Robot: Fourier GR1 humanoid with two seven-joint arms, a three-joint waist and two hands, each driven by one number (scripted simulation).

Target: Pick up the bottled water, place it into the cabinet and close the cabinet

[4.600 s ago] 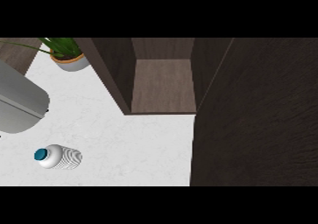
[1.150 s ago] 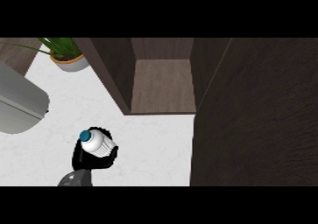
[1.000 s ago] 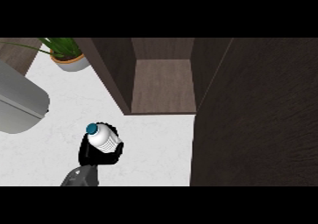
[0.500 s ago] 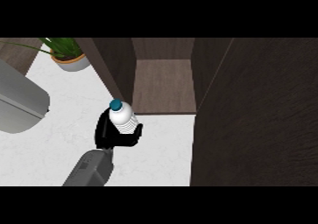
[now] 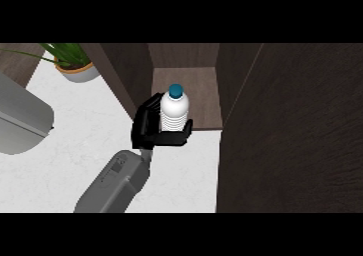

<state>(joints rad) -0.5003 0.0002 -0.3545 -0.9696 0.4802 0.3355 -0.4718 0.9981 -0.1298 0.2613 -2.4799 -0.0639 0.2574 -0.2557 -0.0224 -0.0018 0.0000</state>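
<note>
The left hand (image 5: pixel 150 131) is gripping the bottle (image 5: pixel 175 111), its black fingers curling round the ribbed lower half while the grey forearm is rising to it from the bottom edge of the head view. The bottle is standing nearly upright in that grasp, its blue cap (image 5: pixel 175 90) pointing toward the back of the cabinet (image 5: pixel 125 75). It is hanging right at the cabinet's open front, with its upper part showing against the brown shelf floor (image 5: pixel 202 100) inside the compartment and its base hiding behind the fingers, so whether it is touching the shelf is not something the view is showing. The dark door (image 5: pixel 302 130) is standing open, filling the right side of the view beside the compartment. The white marbled worktop (image 5: pixel 66 172) is spreading out in front of the cabinet and to its left. A potted plant (image 5: pixel 75 64) is sitting at the worktop's far left corner, close by the cabinet's left wall. A large rounded grey shape (image 5: pixel 14 120) is sticking in from the left edge; what it is cannot be told. The right hand is not showing anywhere.
</note>
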